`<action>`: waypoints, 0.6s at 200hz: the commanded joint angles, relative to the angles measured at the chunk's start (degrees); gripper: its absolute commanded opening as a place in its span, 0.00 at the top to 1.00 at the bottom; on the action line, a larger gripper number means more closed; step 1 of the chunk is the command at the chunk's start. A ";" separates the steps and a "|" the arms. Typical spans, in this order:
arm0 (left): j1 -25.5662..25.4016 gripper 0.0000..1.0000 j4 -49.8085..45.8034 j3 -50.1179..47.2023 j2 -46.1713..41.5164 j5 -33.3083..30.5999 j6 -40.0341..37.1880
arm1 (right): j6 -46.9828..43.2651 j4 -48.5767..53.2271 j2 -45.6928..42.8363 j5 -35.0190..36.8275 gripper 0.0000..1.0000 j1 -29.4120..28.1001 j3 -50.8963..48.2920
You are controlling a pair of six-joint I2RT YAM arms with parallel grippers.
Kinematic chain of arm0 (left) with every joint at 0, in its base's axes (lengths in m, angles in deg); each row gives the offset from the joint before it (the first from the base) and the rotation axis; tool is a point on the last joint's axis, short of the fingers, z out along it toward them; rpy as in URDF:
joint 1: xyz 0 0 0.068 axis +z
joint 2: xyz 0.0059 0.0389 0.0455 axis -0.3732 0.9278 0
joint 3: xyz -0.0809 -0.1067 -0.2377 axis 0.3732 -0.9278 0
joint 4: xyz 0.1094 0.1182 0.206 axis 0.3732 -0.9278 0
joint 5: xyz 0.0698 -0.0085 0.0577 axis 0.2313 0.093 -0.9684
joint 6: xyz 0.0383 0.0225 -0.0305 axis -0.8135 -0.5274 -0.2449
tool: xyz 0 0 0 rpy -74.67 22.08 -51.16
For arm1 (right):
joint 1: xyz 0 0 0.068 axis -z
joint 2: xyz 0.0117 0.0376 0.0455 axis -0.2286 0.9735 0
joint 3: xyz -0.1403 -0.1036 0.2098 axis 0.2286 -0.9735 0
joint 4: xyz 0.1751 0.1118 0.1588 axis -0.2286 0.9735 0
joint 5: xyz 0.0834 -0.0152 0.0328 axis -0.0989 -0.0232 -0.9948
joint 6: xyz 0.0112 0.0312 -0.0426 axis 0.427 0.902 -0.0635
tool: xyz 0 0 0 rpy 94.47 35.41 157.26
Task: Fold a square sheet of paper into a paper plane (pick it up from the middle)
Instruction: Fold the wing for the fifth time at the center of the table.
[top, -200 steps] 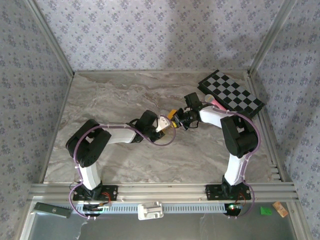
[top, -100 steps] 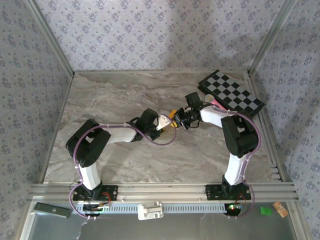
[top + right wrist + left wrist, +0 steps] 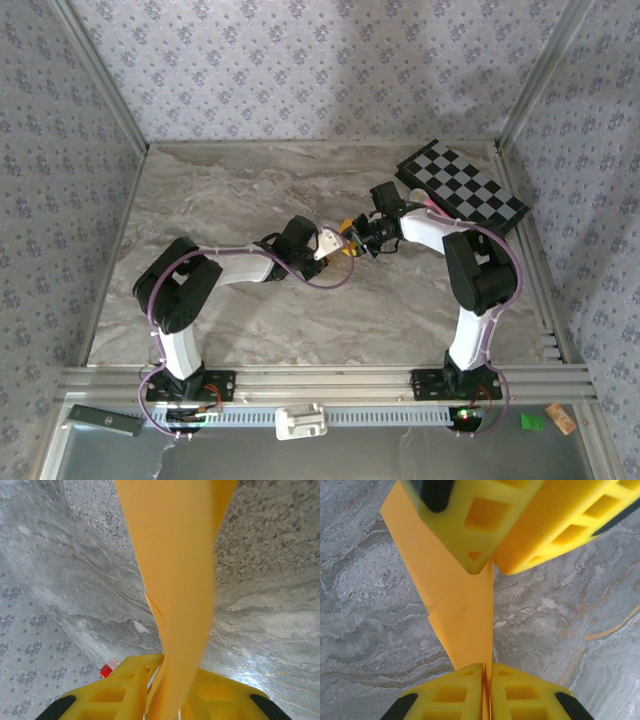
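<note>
Top external: left arm (image 3: 230,268) and right arm (image 3: 440,235) fold inward, wrists meeting over the grey marble tabletop (image 3: 220,190) — left gripper (image 3: 486,670) clamped on narrow folded orange-yellow paper (image 3: 465,625), right gripper (image 3: 175,667) partly open around its far end — strip spanning between them.

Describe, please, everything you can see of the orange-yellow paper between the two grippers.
The orange-yellow paper is thin, plain and matte, folded into a narrow strip with a lengthwise crease and a small stepped edge on one side. It appears held above the marble tabletop, spanning the gap between the arms. The left gripper is pinched shut on one end; the other end passes between the fingers of the right gripper, how tightly is unclear.
</note>
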 commanded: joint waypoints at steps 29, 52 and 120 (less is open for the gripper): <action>-0.36 0.91 -2.16 1.28 1.52 3.45 0.76 | -1.96 3.96 1.85 0.32 0.70 -0.15 2.02; -0.35 0.93 -2.67 1.54 1.98 4.79 1.70 | -2.33 4.33 1.61 1.10 0.64 -0.19 2.13; 0.99 0.95 -2.63 1.55 2.31 9.23 5.73 | -5.28 6.59 -0.10 3.73 0.50 0.90 2.58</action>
